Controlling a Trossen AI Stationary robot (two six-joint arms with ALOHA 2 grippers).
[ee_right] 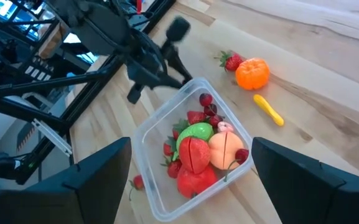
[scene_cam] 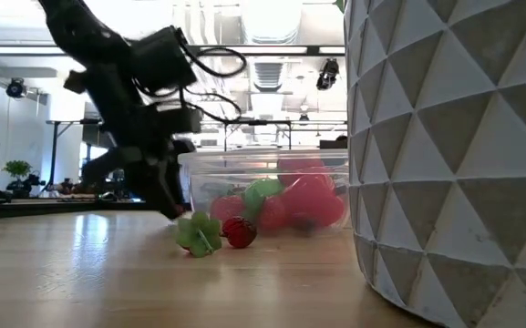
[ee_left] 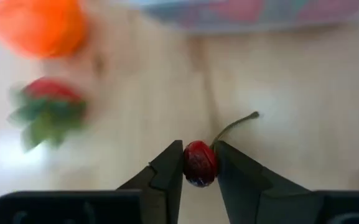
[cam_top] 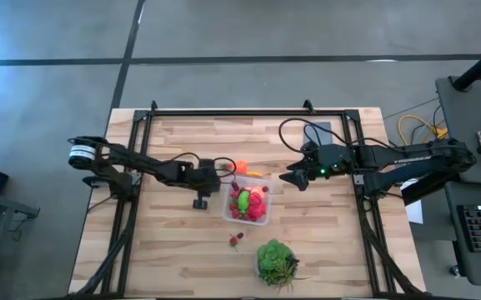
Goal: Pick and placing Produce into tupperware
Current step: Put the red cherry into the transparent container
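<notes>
Currently the left tool (ee_left: 199, 163) pinches a small dark red cherry (ee_left: 199, 164) between its two fingers, stem (ee_left: 234, 126) sticking out to one side, low over the table (cam_top: 323, 242) just beside the tupperware (cam_top: 261, 218). Near it on the wood lie an orange fruit (ee_left: 37, 26) and a strawberry (ee_left: 47, 107).

Tupperware sits mid-table, between the two arms, holding lime-green, red and peach produce (ee_right: 199, 151). A yellow piece (ee_right: 268, 109) lies outside it.

Right tool (ee_right: 191, 171) spread wide, hovering just to the right of the tupperware.

Loose berries (cam_top: 236, 240) and a green leafy bunch (cam_top: 275, 260) lie toward the table's front edge.
</notes>
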